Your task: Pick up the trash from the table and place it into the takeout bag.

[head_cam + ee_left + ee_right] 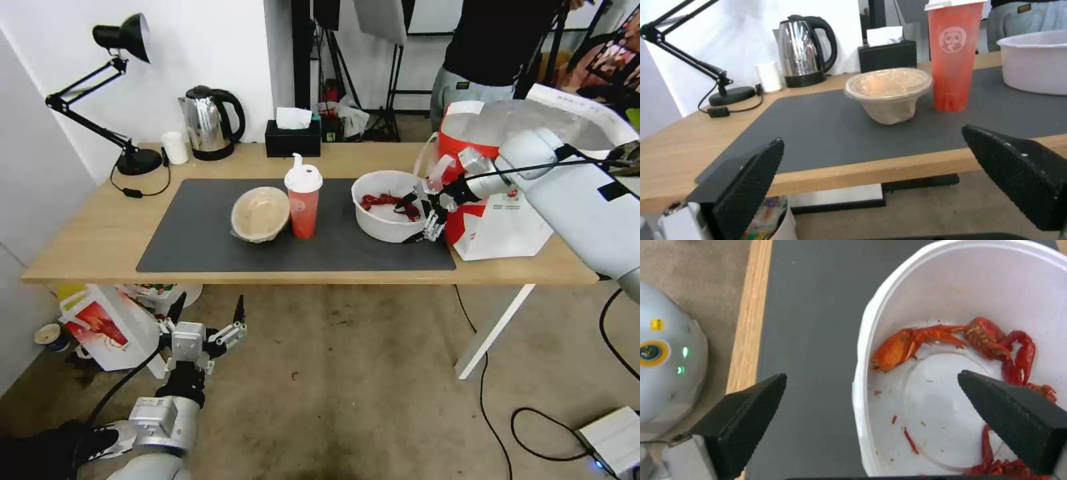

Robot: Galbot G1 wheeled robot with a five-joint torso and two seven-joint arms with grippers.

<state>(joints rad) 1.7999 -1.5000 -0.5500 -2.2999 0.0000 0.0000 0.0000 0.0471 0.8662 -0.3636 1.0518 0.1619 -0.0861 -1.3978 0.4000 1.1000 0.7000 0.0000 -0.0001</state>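
On the dark mat [200, 233] of the table [87, 233] stand the trash items: a tan film-covered bowl [260, 213] [889, 93], a red drink cup [303, 203] [951, 56] and a white bowl [390, 203] [951, 290] [1036, 63] holding red crayfish shells [925, 340]. My right gripper [420, 217] [871, 375] is open and straddles that bowl's near-right rim, one finger inside, one outside. The takeout bag [507, 227] stands open just right of it. Below the table's front edge, my left gripper [207, 320] [873, 135] hangs open and holds nothing.
Along the back edge stand a black desk lamp [127, 40], a small white cup [175, 147], a kettle [210, 123] and a black tissue box [293, 137]. A smaller white bag [110, 327] sits on the floor at left. Cables and a white box [613, 440] lie at right.
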